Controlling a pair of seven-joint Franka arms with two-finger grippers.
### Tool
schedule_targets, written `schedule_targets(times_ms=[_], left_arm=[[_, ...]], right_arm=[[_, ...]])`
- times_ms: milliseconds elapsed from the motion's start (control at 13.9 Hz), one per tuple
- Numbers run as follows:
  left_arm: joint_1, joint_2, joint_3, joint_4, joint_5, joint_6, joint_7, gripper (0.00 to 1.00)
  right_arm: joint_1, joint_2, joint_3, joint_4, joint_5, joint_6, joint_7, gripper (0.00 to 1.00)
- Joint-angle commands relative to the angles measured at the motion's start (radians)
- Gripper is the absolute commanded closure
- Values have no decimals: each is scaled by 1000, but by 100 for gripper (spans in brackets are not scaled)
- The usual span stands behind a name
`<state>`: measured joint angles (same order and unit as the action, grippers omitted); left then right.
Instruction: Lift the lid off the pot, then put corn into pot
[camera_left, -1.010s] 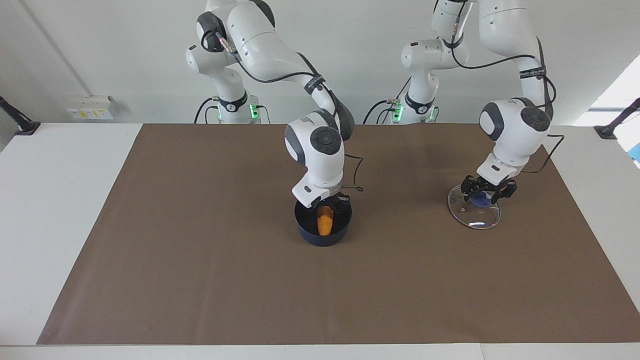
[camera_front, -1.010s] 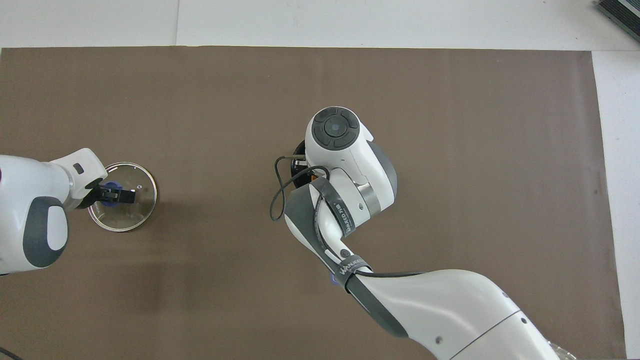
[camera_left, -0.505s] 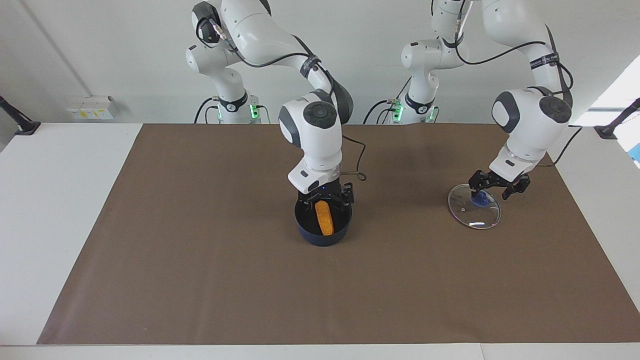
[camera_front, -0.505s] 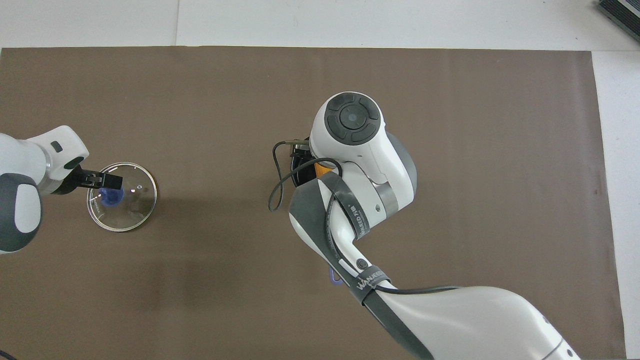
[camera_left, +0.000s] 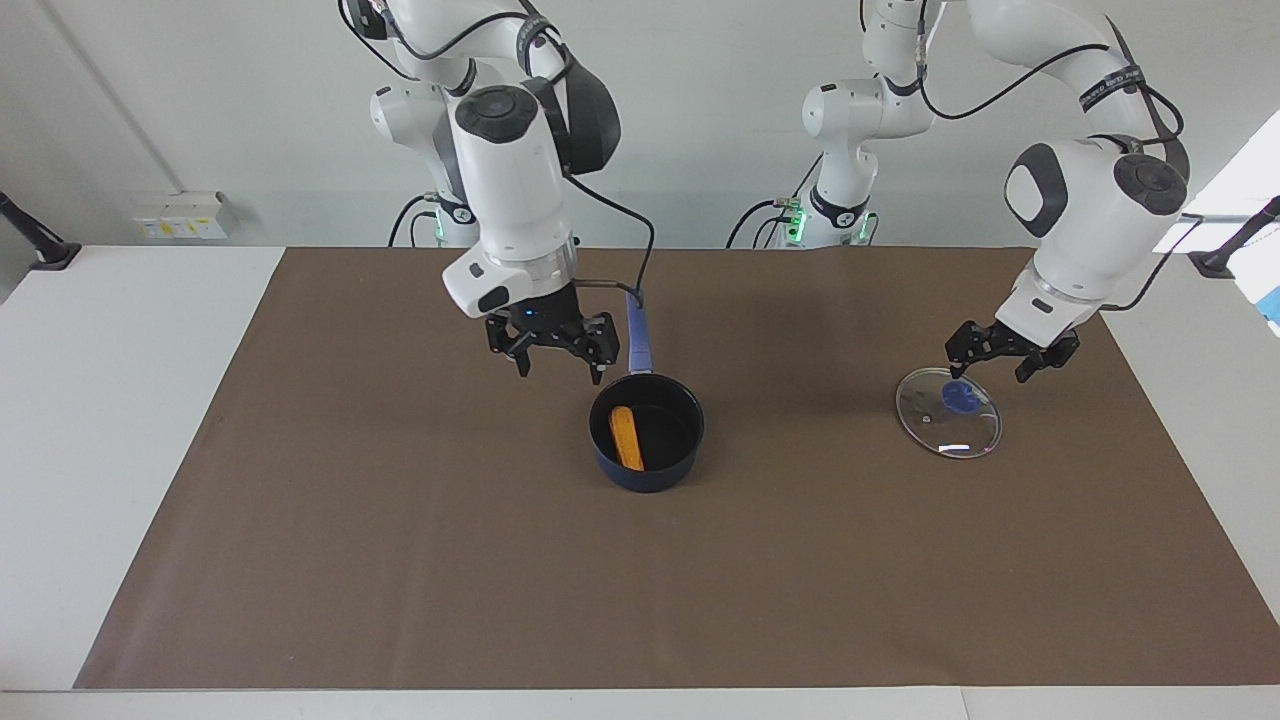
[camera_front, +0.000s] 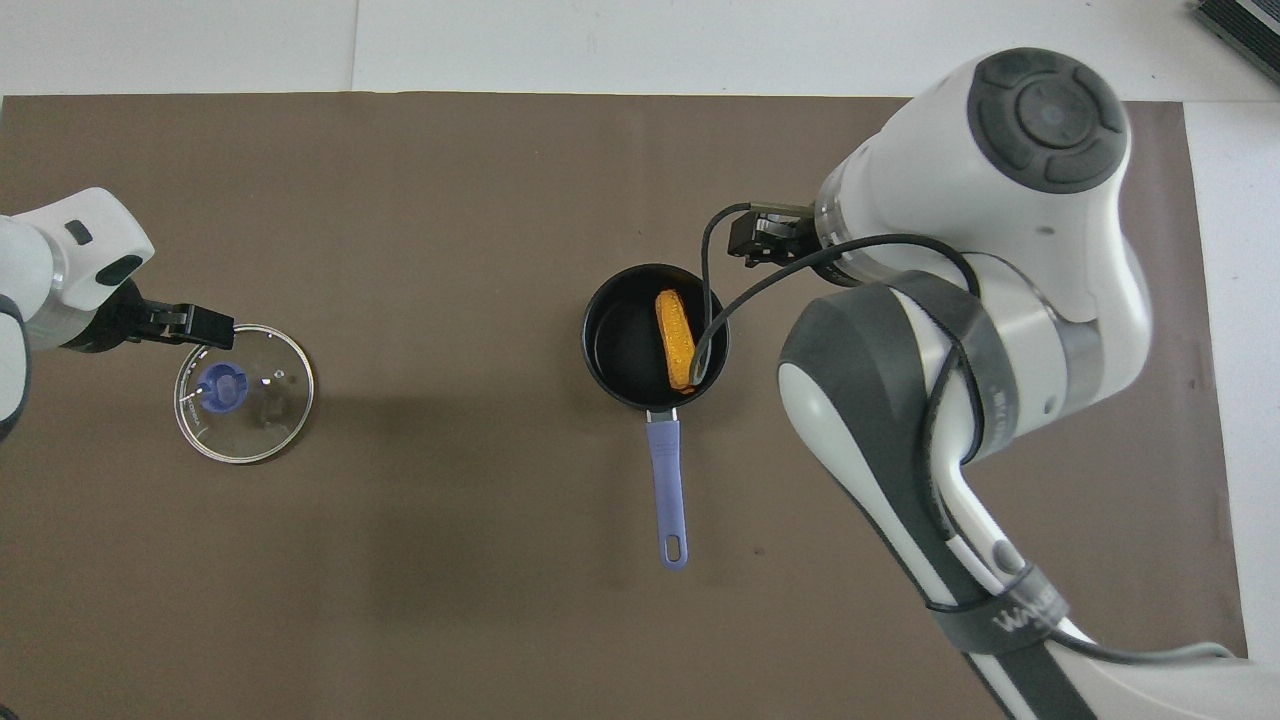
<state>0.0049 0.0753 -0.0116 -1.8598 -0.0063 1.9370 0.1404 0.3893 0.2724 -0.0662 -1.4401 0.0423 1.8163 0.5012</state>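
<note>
Facing view, centre of the frame: the corn (camera_left: 626, 438) lies flat inside the pot (camera_left: 647, 430), along the wall toward the right arm's end of the table, with nothing touching it. A second ago the right gripper (camera_left: 555, 352) was down inside the pot with the cob between its fingers; now it has let go and risen, hanging empty with its fingers spread wide, up and left of the pot in this view. The overhead view agrees: the corn (camera_front: 676, 340) rests against the pot's black floor, and the pot's long blue handle (camera_front: 666, 490) points down the frame toward the robots, uncovered now that the arm has swung to the right of that picture.

At the right of the facing frame the lid (camera_left: 948, 411) lies flat on the brown mat (camera_left: 400, 560), well apart from the pot. The left gripper (camera_left: 1010, 350), which a second ago sat low over the blue knob (camera_left: 962, 397), has lifted up and away; its fingers are spread wide and hold nothing. In the overhead view it sits at the upper left edge of the lid (camera_front: 244, 392).

By my reading, both steps are done: lid off, corn in. All that seems left is for the arms to pull back.
</note>
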Motion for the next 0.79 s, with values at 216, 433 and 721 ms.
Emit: schedule_targets(times_ms=[216, 433, 721], left_arm=[[-11, -9, 9, 204, -12, -260, -8, 0], [-6, -20, 10, 272, -12, -358, -7, 0], [0, -77, 16, 280, -11, -409, -4, 0]], right_arm=[[-182, -154, 9, -29, 2, -242, -249, 0], [-250, -212, 8, -22, 1, -330, -323, 0], [-317, -271, 3, 44, -2, -443, -412, 0]])
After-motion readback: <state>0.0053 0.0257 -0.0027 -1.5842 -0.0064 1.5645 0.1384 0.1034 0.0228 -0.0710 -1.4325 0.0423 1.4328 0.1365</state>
